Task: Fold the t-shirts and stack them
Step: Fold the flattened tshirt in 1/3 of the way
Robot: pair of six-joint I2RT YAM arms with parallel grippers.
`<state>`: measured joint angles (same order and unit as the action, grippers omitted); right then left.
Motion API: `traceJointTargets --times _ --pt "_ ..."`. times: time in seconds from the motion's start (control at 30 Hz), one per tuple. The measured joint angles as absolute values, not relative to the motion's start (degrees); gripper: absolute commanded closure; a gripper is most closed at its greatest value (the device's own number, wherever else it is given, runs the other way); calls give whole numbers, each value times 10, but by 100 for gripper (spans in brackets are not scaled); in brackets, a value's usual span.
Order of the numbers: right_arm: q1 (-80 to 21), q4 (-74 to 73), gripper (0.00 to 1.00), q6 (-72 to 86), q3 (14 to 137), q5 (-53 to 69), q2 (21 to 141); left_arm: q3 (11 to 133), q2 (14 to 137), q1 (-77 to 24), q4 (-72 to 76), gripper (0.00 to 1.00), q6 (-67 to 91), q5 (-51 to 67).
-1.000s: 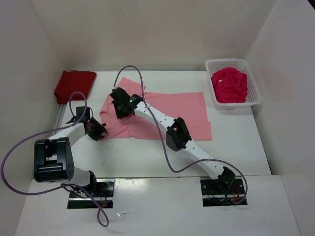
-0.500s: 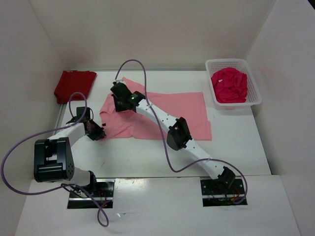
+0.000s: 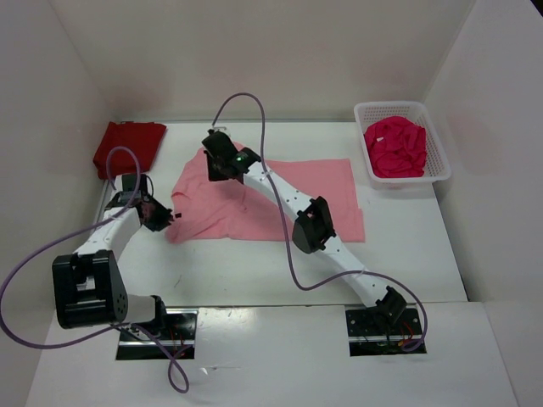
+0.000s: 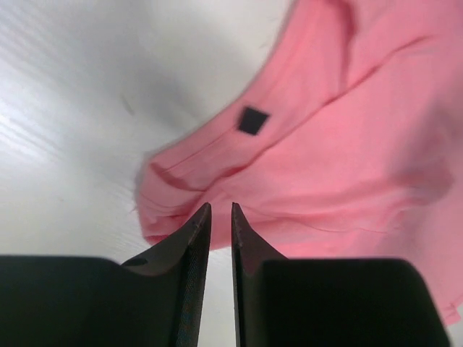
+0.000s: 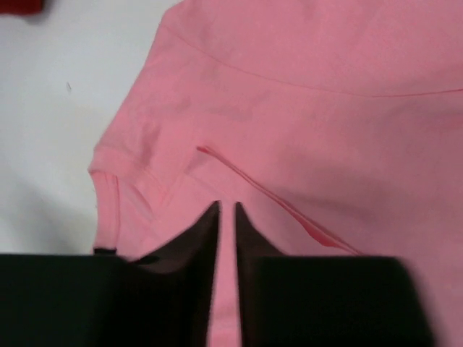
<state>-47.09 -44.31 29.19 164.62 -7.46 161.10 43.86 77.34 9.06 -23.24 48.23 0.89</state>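
Both grippers have shifted in the last second — the right gripper (image 3: 217,161) toward the far edge, the left gripper (image 3: 159,215) out to the left — and the light pink shirt (image 3: 297,191) lies much as before beneath them on the surface (image 3: 237,271). Each pair of jaws stands narrow, empty just above the shirt's left side. Spread like this, it looks ready for folding; the dark red shirt (image 3: 127,146) lies at the far left, and the magenta shirt (image 3: 394,146) waits in the basket (image 3: 441,161).
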Motion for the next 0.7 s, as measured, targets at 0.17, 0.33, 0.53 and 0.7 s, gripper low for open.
traceJointTargets --times 0.17,0.33,0.53,0.7 --pt "-472 -531 99 302 1647 -67 1584 478 763 44 -223 75 480 16" --pt "-473 -604 99 304 1589 -93 1523 490 788 -66 -202 75 485 22" --pt "-449 -469 94 319 1080 -63 1178 495 862 -105 -173 74 497 39" --pt "-302 -373 94 346 798 -39 895 498 893 -105 -147 72 499 45"
